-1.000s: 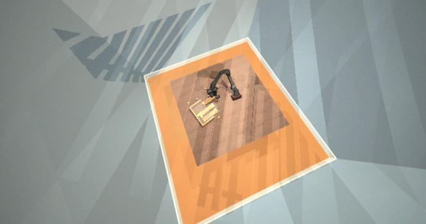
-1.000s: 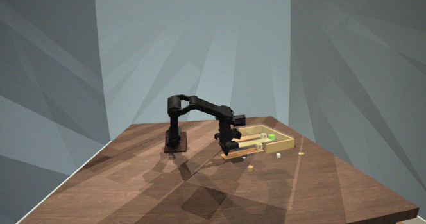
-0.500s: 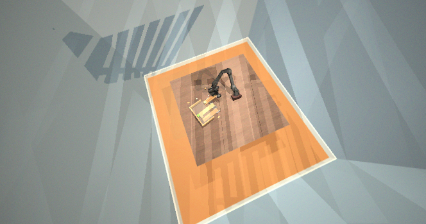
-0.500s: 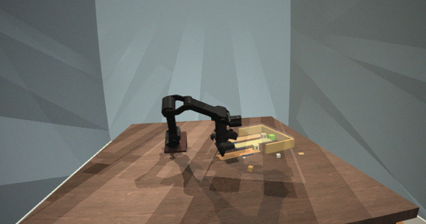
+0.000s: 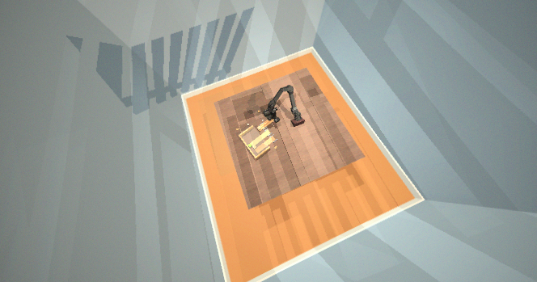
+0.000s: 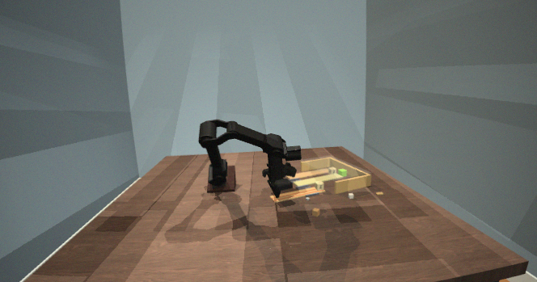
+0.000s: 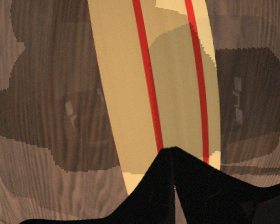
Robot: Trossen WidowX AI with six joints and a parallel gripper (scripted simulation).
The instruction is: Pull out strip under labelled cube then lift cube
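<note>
- The hand (image 7: 169,155) has its fingers together, tips down on the near end of a tan strip with two red lines (image 7: 124,96). Whether they pinch this thin strip or only press on it cannot be told.
- In the wrist view the strip runs from the fingertips toward 12 o'clock, lying flat on the wooden tabletop (image 7: 51,63).
- In the exterior view the strip (image 6: 298,194) sticks out of the open side of the tan tray (image 6: 356,183), which lies at 3 o'clock from the hand (image 6: 278,193).
- A pale cube with dark marks (image 6: 319,186), likely the labelled one, sits at about the strip's far end, at the tray's mouth. Whether it rests on the strip or just beside it is too small to tell.
- A green cube (image 6: 343,172) and another pale cube (image 6: 332,170) sit deeper in the tray.
- Judged progress: the pull-out is under way and partly done. Left to do: free the strip from under the cube, let go, then grasp the labelled cube and raise it.
</note>
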